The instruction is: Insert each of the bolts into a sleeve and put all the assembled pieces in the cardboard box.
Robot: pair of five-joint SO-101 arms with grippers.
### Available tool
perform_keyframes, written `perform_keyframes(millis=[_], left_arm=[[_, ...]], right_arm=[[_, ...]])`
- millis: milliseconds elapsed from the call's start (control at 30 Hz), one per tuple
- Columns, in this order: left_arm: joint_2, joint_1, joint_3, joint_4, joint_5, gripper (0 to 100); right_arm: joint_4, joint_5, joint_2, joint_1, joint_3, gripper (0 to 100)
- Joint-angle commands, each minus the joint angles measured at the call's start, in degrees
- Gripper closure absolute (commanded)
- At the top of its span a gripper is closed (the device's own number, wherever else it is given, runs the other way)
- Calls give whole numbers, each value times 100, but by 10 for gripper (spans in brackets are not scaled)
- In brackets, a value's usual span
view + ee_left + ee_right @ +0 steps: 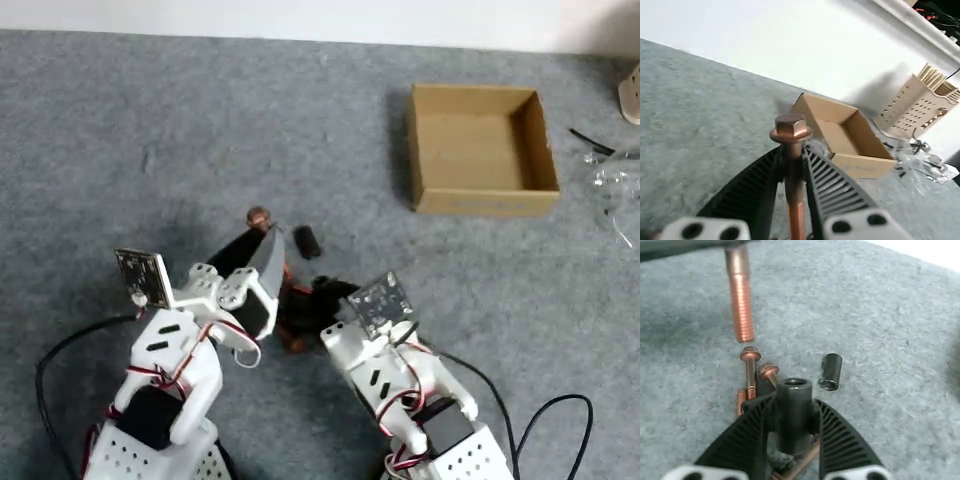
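Note:
My left gripper is shut on a copper bolt, gripping its shank with the hex head past the fingertips. In the high view this bolt's head sits beyond the left gripper. My right gripper is shut on a black sleeve with its open bore facing outward. The left arm's bolt hangs with its threaded end above and to one side of that bore, apart from it. A loose sleeve and several loose bolts lie on the carpet. The cardboard box stands beyond the grippers, right of centre.
Grey carpet covers the table. A beige slotted rack and clear plastic bags with cables lie right of the box. The loose sleeve lies just beyond the right gripper. A white wall borders the far edge.

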Motion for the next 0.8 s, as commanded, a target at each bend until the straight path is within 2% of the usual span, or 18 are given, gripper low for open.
perform_keyframes(millis=[0,200,667,767], left_arm=[[-92,330,-523,-167,-26,995],[-92,699,-435,-158,-26,995],[-84,514,163,-211,9,995],[-84,523,418,-501,431,995]], right_arm=[[4,554,-119,-224,259,995],[-189,677,-119,-400,286,995],[-189,686,-119,-356,268,995],[-189,686,-119,-356,268,995]])
